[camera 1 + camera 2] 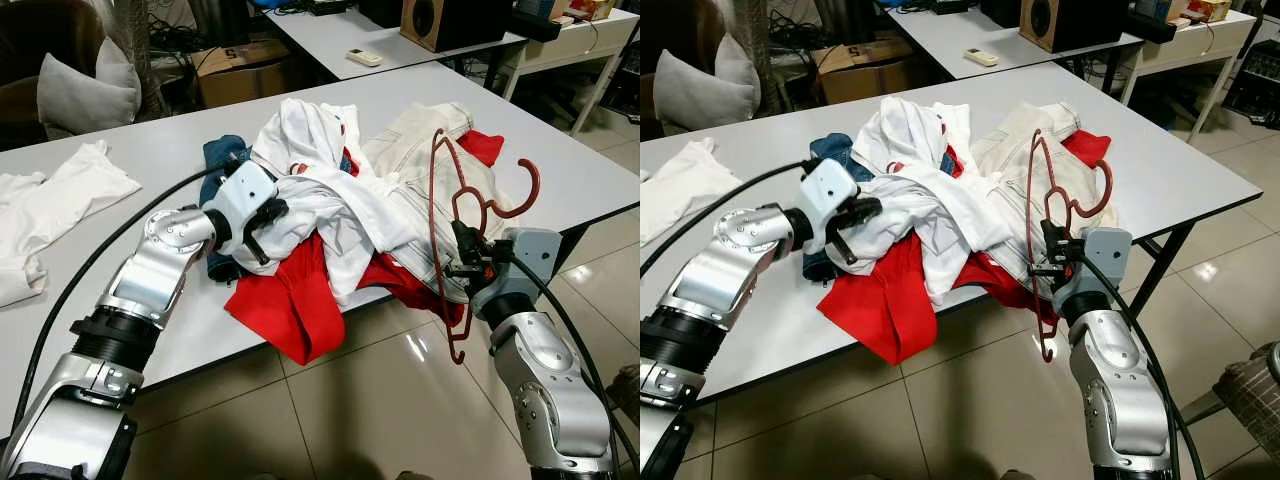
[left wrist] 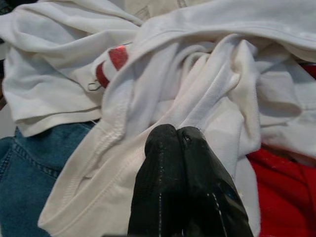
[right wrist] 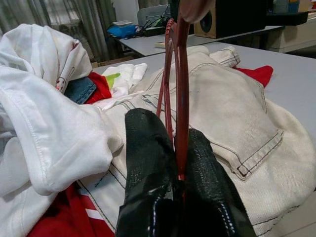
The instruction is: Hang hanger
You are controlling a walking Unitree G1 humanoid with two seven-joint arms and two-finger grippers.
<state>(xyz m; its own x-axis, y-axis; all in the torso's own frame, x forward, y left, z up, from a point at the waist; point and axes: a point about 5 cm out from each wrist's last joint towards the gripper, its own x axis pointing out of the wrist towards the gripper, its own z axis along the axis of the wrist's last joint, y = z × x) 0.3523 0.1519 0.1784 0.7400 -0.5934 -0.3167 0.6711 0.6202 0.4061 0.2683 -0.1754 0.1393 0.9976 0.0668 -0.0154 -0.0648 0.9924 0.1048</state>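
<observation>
While above white shirt (image 2: 197, 94), left gripper (image 2: 178, 136) pressed together; right gripper (image 3: 178, 148) pinching red hanger (image 1: 440, 215) upright beside clothes pile (image 1: 400, 200)

The heap of clothes (image 1: 340, 210) lies right against the left hand (image 1: 262, 228), blocking its way forward. Behind that hand the counter (image 1: 150, 160) lies bare. Beyond the right hand (image 1: 468, 262), the red hanger (image 1: 440, 200) stands over cream jeans (image 1: 420, 170); to its outer side is open counter.

One red hanger (image 1: 447, 215), two grippers, two grey tables, one heap of clothes (image 1: 330, 215), one pillow (image 1: 85, 85), one speaker (image 1: 430, 20).
</observation>
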